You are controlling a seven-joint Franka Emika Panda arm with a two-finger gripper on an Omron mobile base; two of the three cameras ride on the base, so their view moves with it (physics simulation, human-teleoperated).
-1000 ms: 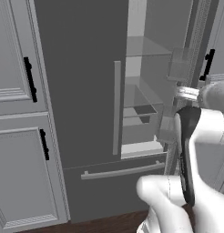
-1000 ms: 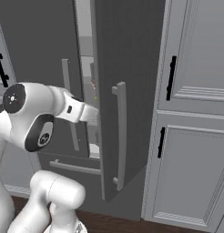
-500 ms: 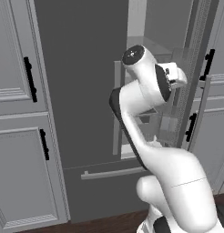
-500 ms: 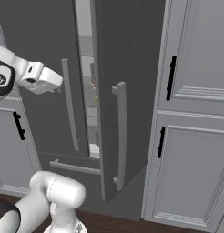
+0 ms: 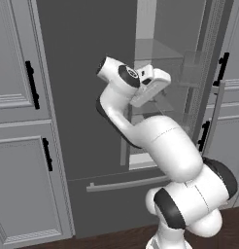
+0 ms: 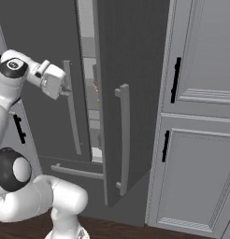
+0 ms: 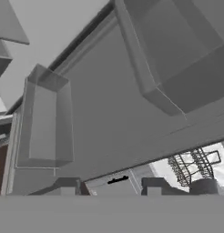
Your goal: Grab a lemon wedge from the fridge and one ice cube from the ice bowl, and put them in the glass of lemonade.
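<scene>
Well, start with the lemon wedge [image 6: 98,100]. In the right base view, your best candidate is a tiny yellow speck on a shelf, seen through the narrow gap of the fridge [image 5: 82,73], just below a small reddish spot. It is too small to be sure of, so treat it as a likely sighting and not a fix. It sits inside because that is where the task says to fetch it, and the right door [image 6: 135,56] stands swung out toward you to give the arm a way in. The gripper [image 6: 65,89] hangs raised at the mouth of that opening, level with the upper glass shelves [image 5: 155,51] and just in front of the left door's long bar handle [image 6: 72,116], pointing sideways at the open right door. The jaws stand apart, and nothing shows between them, so count the wedge as not yet picked. From the hand, you look across the inner face of the open door with its clear door bins [image 7: 43,123], which suggests the hand is turned toward the door and not toward the shelf. In your way are the left door's handle close by the fingers, the edge of the open door, and the shelf lips. The gap is slim, so the reach probably needs a level, straight entry. Light grey cabinets [image 6: 201,70] with black handles flank the fridge on both sides and should not interfere.
</scene>
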